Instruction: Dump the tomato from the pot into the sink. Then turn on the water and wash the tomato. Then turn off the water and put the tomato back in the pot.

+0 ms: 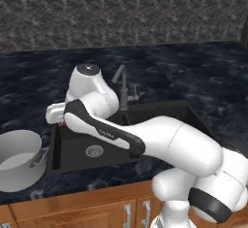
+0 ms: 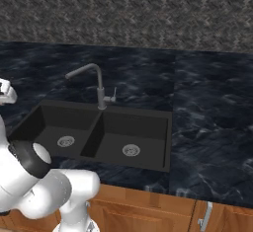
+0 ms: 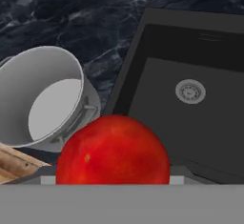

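Observation:
The tomato (image 3: 112,151) looms large and red at the bottom of the hand view, held between the jaws above the left rim of the sink (image 3: 190,132). In the left base view a sliver of the tomato (image 1: 64,123) peeks out under my gripper (image 1: 60,119), which is shut on it over the left edge of the sink (image 1: 77,149). The pot (image 1: 19,159) stands upright and empty on the counter just left of the sink; the pot (image 3: 47,99) lies below and to the left of the tomato. My fingertips show at either side of the tomato.
The faucet (image 1: 123,84) stands behind the sink's divider with its spout over the left basin; no water shows at the faucet (image 2: 96,78). Both basins of the sink (image 2: 148,127) hold nothing but their drains. Wooden cabinet fronts (image 1: 97,207) run below the counter's front edge.

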Motion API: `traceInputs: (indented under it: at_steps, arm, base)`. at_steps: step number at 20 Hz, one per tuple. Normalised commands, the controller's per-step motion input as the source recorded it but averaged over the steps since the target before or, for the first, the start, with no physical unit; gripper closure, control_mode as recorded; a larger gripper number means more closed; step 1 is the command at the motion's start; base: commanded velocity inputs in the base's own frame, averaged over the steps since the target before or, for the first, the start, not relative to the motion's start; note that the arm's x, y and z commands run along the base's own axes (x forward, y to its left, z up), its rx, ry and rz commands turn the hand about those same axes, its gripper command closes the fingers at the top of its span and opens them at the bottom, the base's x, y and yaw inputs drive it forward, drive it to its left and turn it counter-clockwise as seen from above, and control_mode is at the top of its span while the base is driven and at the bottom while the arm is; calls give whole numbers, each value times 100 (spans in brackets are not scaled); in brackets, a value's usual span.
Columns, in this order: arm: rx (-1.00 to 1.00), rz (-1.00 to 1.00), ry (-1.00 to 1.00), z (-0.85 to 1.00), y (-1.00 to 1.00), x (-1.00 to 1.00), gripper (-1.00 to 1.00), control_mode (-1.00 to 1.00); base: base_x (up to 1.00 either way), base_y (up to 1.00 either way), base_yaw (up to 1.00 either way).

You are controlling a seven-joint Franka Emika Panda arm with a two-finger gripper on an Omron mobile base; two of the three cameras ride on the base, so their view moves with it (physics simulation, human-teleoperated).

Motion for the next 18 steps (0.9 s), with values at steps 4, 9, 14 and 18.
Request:
traceInputs:
  at_steps: [4, 9, 14, 18]
  arm:
    - [3, 17, -3, 26, 79, -18, 100, -100]
    - [0, 13, 0, 7, 82, 3, 100, -100]
    - [0, 8, 0, -2, 66, 2, 100, -100]
    - [-9, 1, 2, -37, 43, 11, 100, -100]
  base:
    - [0, 0, 0]
    - [0, 0, 0]
    - [0, 0, 0]
    - [0, 0, 0]
